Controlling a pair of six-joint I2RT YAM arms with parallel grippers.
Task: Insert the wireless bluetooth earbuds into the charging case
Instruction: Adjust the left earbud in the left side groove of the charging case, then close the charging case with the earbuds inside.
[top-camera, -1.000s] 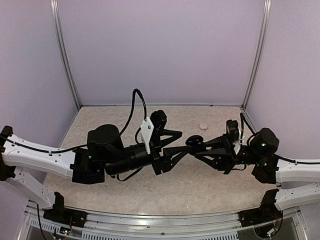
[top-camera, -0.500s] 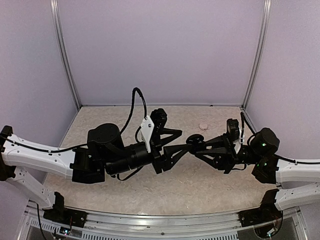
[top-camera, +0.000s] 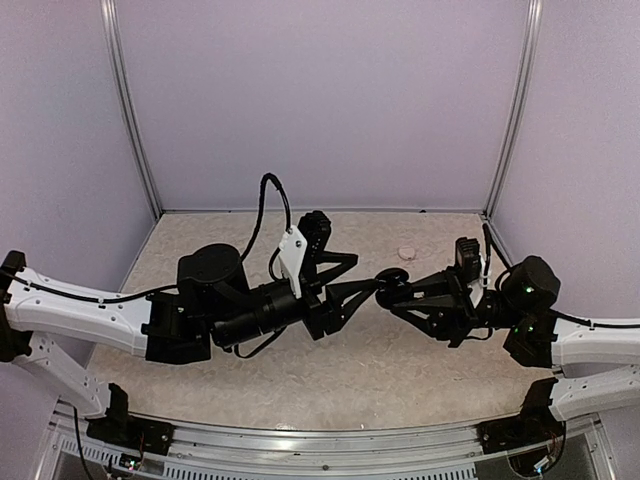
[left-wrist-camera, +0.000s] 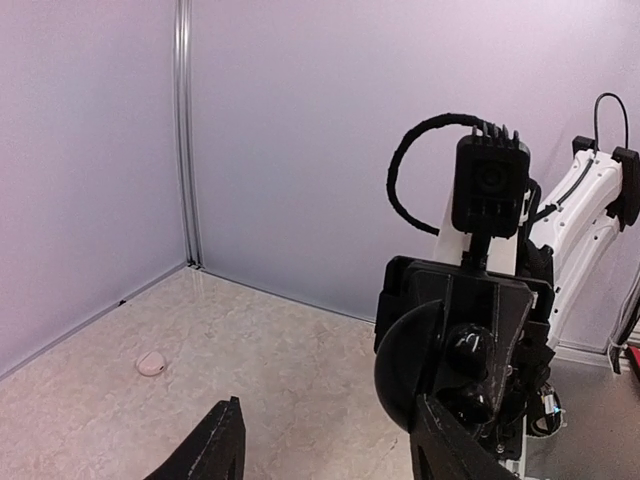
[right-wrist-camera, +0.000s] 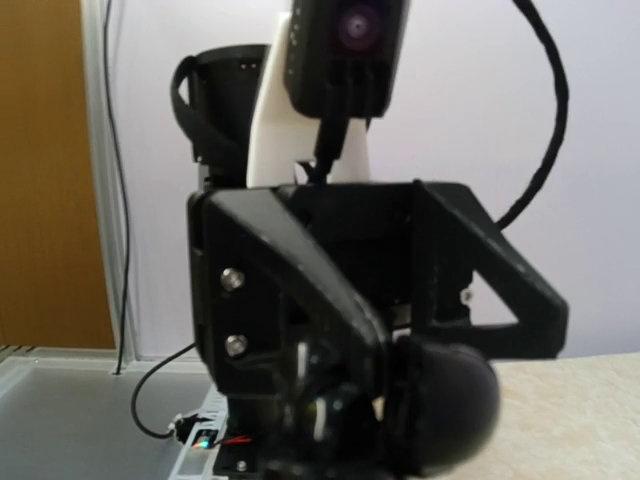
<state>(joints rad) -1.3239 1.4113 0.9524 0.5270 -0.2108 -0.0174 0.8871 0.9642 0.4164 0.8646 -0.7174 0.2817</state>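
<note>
A: Left to centre, the left claw (left-wrist-camera: 326, 425) stands spread and empty above the bench (top-camera: 330, 372), its tips close beside the charging case (left-wrist-camera: 412, 362)
B: Which the right claw (top-camera: 388, 291) pinches, pressed tight, mid-air. One nudge from the left could twist it loose or drop it. The wireless bluetooth earbuds? Black against black, I cannot make them out

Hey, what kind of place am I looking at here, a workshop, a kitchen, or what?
Probably a lab test booth for robot work: plain lilac panel walls in aluminium corner posts, a marbled tabletop, and the left arm and right arm bolted at its near edge.
</note>
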